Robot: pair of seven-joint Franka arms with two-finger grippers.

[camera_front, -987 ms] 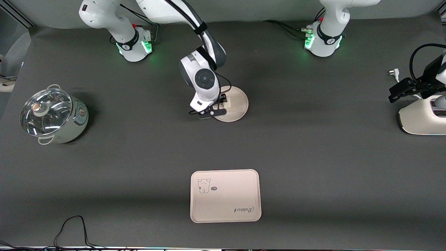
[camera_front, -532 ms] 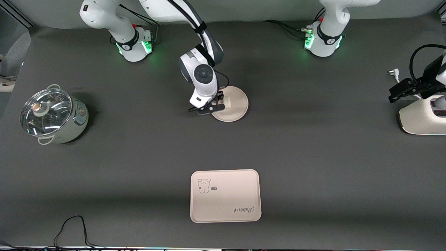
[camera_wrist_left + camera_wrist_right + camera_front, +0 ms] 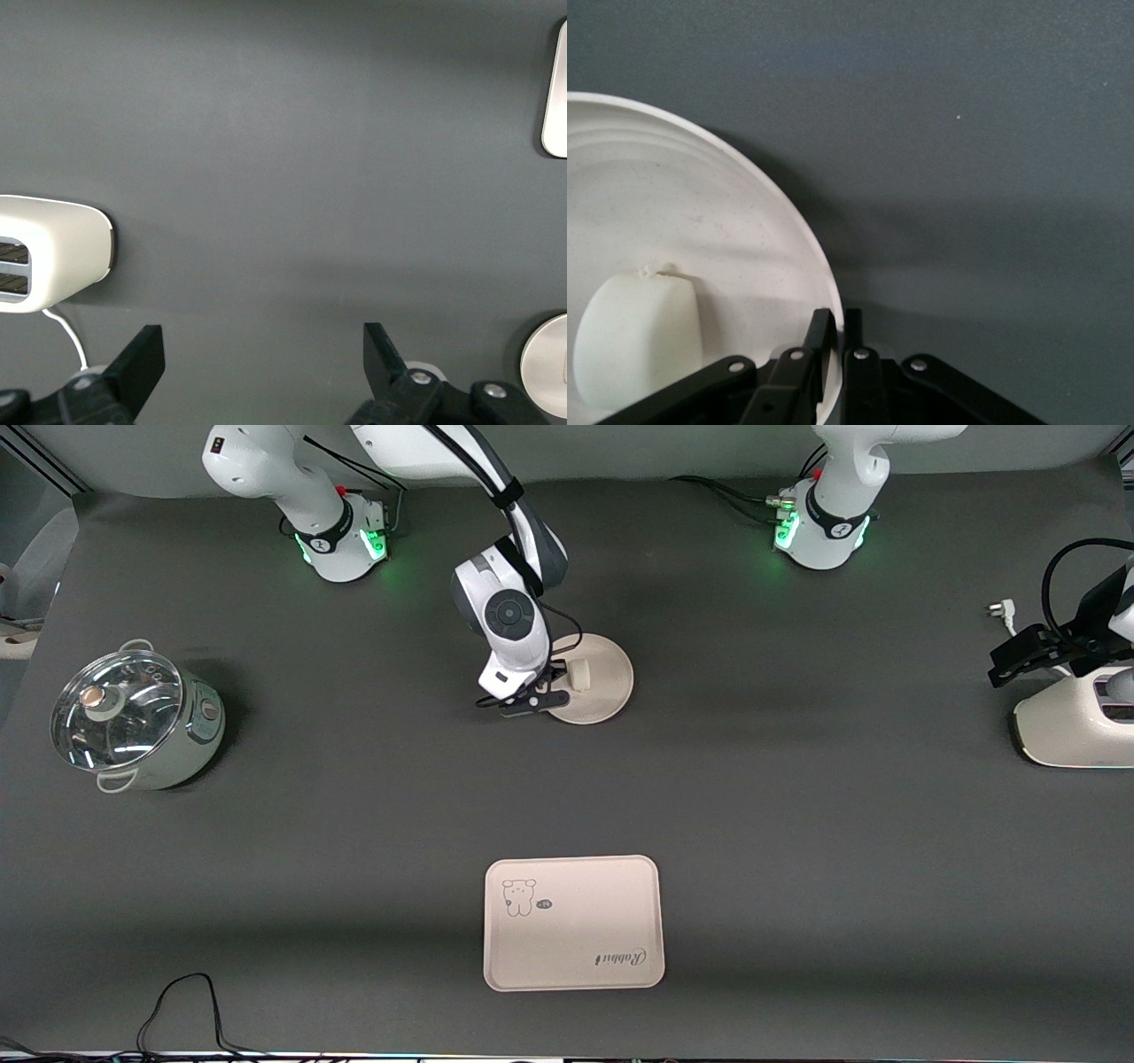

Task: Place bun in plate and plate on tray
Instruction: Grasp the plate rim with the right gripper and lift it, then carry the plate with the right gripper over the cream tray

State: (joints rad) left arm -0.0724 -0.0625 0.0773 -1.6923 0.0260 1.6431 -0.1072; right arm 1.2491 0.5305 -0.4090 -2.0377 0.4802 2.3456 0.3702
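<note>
The round cream plate (image 3: 602, 677) lies in the middle of the table, nearer the robots' bases. The off-white bun (image 3: 579, 676) lies in it, also seen in the right wrist view (image 3: 638, 341). My right gripper (image 3: 556, 693) is shut on the plate's rim (image 3: 824, 292) at the edge toward the right arm's end, one finger inside the rim and one outside. The cream-pink tray (image 3: 573, 922) lies nearer the front camera, with nothing on it. My left gripper (image 3: 1010, 662) waits, open and empty (image 3: 263, 341), over the left arm's end of the table.
A white toaster (image 3: 1074, 726) stands under the left gripper at the left arm's end. A glass-lidded pot (image 3: 133, 719) stands at the right arm's end. A black cable (image 3: 182, 1001) lies at the front edge. A tray corner (image 3: 556, 97) shows in the left wrist view.
My right gripper has drawn back toward the right arm's base, from over the bun to the plate's rim. The plate has shifted slightly. The left arm has not moved.
</note>
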